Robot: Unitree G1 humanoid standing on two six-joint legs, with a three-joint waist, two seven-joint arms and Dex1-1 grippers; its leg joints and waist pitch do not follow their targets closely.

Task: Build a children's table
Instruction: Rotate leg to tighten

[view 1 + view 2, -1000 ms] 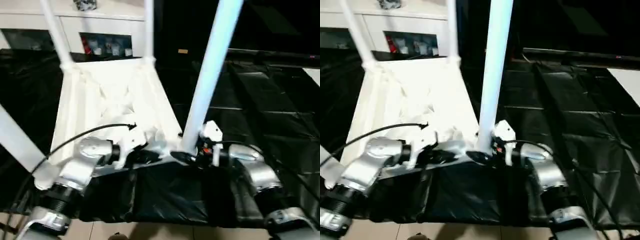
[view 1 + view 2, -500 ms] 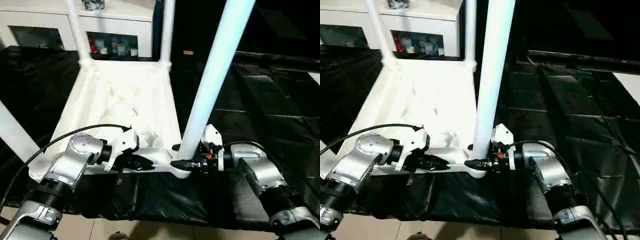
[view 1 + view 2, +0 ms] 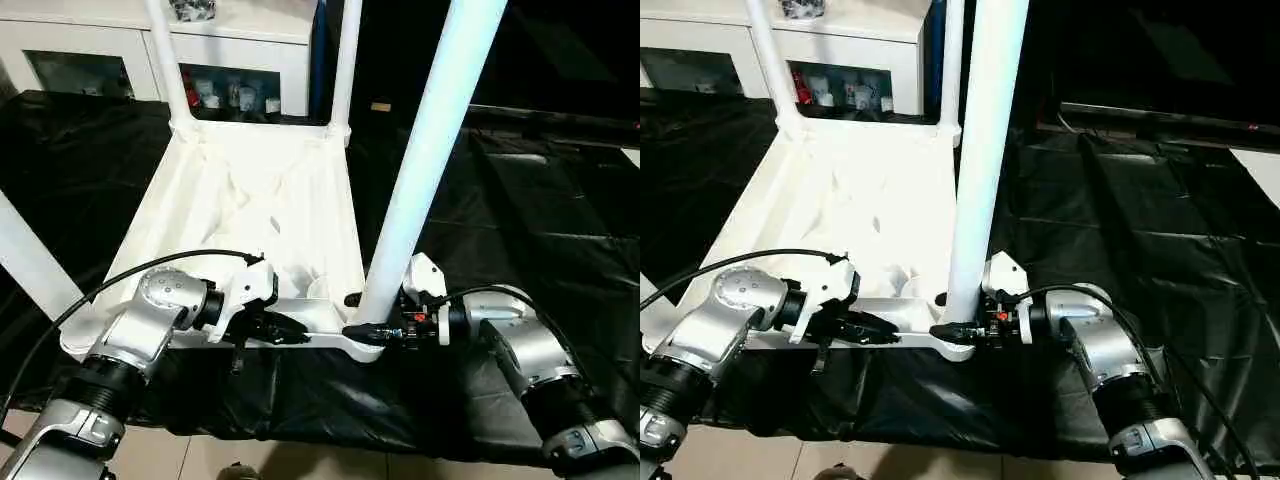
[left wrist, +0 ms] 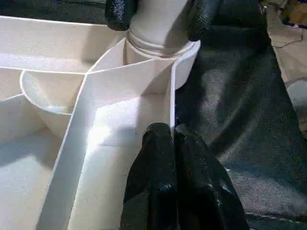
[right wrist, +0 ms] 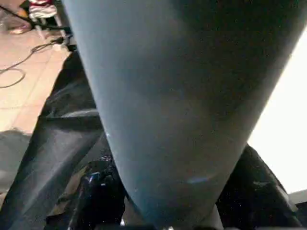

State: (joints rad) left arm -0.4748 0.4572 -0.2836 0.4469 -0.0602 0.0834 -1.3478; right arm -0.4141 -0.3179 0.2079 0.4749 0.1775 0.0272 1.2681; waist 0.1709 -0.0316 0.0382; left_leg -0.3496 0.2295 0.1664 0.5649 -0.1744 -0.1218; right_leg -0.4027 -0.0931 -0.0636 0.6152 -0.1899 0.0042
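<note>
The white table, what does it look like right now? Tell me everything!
The white table lies upside down on the black cover, its ribbed plastic underside facing up. Tube legs stand up from its corner sockets. The right gripper clasps the nearest leg at its base, and the left gripper is pinched shut on the thin near rim.

One tabletop (image 3: 250, 200), upside down. Four legs: two far (image 3: 168, 60) (image 3: 345, 60), one near right (image 3: 430, 150), one near left (image 3: 30, 265). Two grippers (image 3: 290, 327) (image 3: 362, 328). One black cover (image 3: 540, 230), one cabinet (image 3: 240, 45).
</note>
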